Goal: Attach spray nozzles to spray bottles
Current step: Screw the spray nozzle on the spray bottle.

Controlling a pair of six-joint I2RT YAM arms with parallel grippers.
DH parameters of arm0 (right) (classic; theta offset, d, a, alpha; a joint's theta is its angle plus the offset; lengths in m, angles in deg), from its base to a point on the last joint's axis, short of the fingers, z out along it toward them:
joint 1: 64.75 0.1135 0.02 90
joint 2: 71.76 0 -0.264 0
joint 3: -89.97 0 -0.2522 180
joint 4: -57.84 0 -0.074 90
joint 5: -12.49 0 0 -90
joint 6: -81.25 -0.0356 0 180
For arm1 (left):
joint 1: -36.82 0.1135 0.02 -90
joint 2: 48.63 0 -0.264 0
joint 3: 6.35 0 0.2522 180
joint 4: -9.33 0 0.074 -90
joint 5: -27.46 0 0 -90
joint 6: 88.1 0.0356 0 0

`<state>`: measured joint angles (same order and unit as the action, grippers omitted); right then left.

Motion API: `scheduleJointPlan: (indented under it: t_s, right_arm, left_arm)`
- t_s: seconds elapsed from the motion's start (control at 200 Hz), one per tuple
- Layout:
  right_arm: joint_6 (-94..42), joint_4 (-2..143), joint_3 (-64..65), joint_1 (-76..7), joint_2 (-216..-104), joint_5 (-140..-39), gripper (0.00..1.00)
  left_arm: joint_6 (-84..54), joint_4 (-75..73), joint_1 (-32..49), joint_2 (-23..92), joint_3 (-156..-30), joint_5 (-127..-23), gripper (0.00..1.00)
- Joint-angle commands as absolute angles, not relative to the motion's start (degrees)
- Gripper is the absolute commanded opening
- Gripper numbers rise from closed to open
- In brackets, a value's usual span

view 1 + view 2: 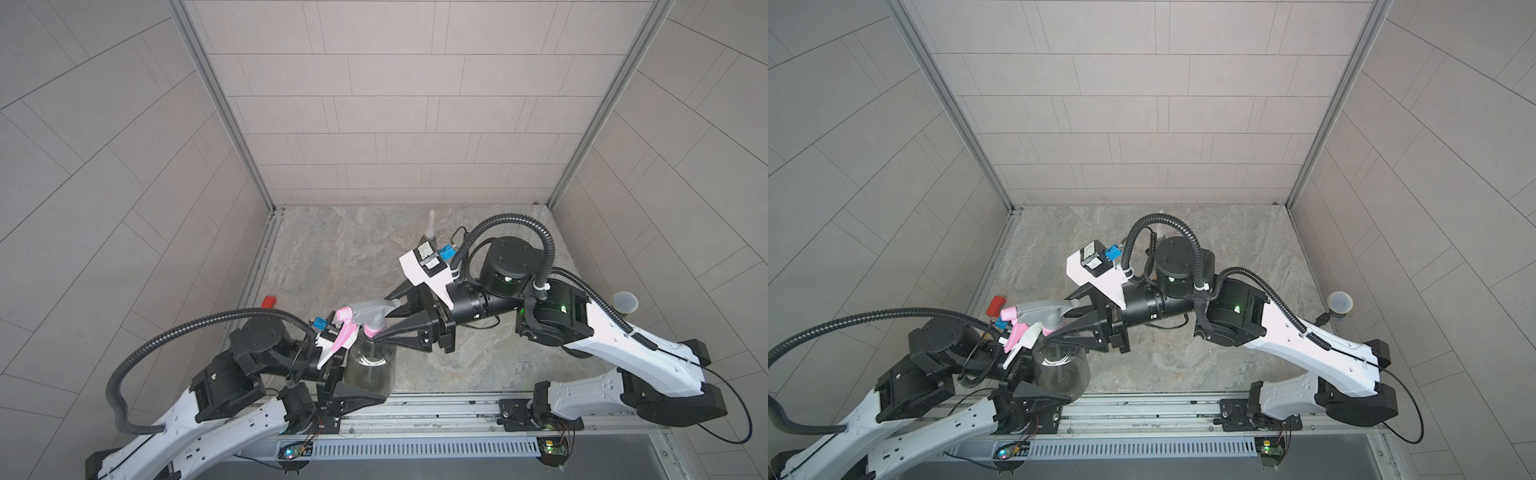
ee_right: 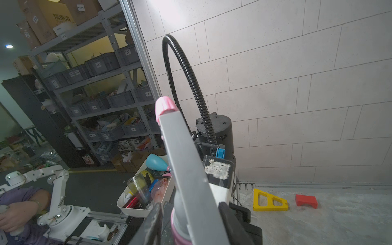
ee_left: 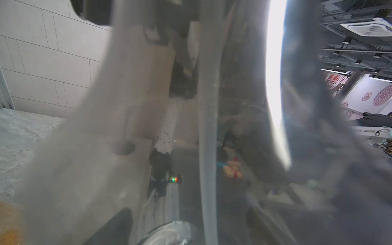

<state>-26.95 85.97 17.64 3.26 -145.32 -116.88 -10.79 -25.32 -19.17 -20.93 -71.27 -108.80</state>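
A smoky grey spray bottle (image 1: 370, 370) (image 1: 1061, 370) stands upright at the front left, with my left gripper (image 1: 357, 382) shut on its body. It fills the left wrist view as a blurred bottle wall (image 3: 148, 106) with the pale dip tube (image 3: 209, 148) running through it. The pink-and-grey spray nozzle (image 1: 365, 313) (image 1: 1042, 311) sits on the bottle's neck. My right gripper (image 1: 382, 322) (image 2: 191, 216) reaches in from the right, its fingers closed on either side of the nozzle's pink collar (image 2: 180, 231). Other nozzles and bottles are hidden or out of view.
A red block (image 1: 271, 301) (image 2: 306, 200) lies by the left wall, and a yellow triangular piece (image 2: 269, 200) lies next to it. A pale upright thing (image 1: 431, 226) stands at the back, partly hidden by the right wrist. A microphone (image 1: 625, 301) sits by the right wall.
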Motion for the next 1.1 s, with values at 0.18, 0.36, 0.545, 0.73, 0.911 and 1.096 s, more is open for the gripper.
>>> scheduleJointPlan:
  t_s: [0.18,0.36,0.545,0.73,0.911,1.096]
  right_arm:
    - [-25.2,86.1,17.6,4.8,-144.8,-114.9,0.30]
    - [-21.8,90.7,16.8,10.0,-143.9,-102.5,0.24]
    - [-21.6,94.2,15.1,21.6,-146.1,-74.6,0.24]
    - [-23.9,94.0,20.4,31.5,-154.9,-50.1,0.24]
    - [-23.0,94.4,24.7,33.4,-158.7,-43.4,0.26]
    - [-18.9,91.1,20.7,33.5,-153.0,-51.9,0.55]
  left_arm:
    - [-9.4,-24.3,-18.8,-21.0,-73.2,-105.5,0.00]
    - [-7.9,-26.0,-18.9,-20.7,-75.0,-96.5,0.00]
    - [-7.2,-24.9,-18.9,-21.2,-75.4,-81.1,0.00]
    - [-6.4,-24.1,-19.0,-19.6,-75.2,-75.1,0.00]
    - [-6.5,-24.7,-18.9,-20.1,-75.0,-75.5,0.00]
    - [-6.1,-26.0,-18.8,-21.5,-74.5,-79.4,0.00]
